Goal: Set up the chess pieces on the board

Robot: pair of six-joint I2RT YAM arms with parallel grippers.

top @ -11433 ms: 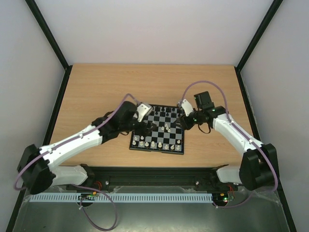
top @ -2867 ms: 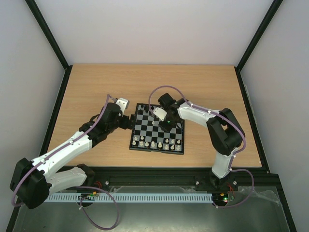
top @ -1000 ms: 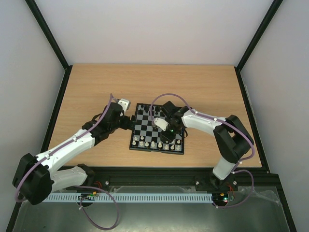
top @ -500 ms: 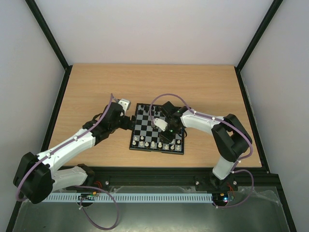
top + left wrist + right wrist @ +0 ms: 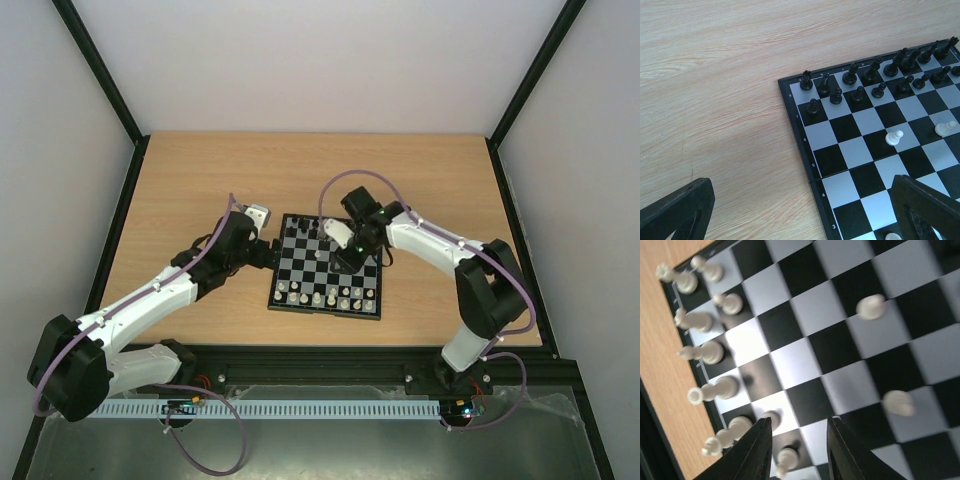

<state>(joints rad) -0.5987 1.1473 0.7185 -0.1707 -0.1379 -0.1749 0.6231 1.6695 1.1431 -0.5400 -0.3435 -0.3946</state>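
One small chessboard (image 5: 300, 270) lies mid-counter (image 5: 200, 180), with two arms at work around it. The left gripper (image 5: 270, 250) hovers just off the board's left rim, its fingers (image 5: 680, 212) spread wide and holding nothing. The right gripper (image 5: 347, 260) hangs over the board's right half. Its fingers (image 5: 757, 452) are parted a narrow way and grip nothing, and one cream pawn (image 5: 786, 459) stands between them.

From overhead we see the pieces only as specks. The left wrist camera shows the black pieces (image 5: 850, 76) in two rows along the board's far edge. We count eight black pawns (image 5: 858, 93) in the inner row; the row behind bunches toward the corner and we cannot count it. Two cream pawns (image 5: 895, 137) stand on middle squares.

Only the right wrist camera shows the board's near rim up close. There we make it nine cream pieces (image 5: 705, 352), counting the pawn between the fingers. Two blurred cream shapes (image 5: 871, 306) sit farther in.
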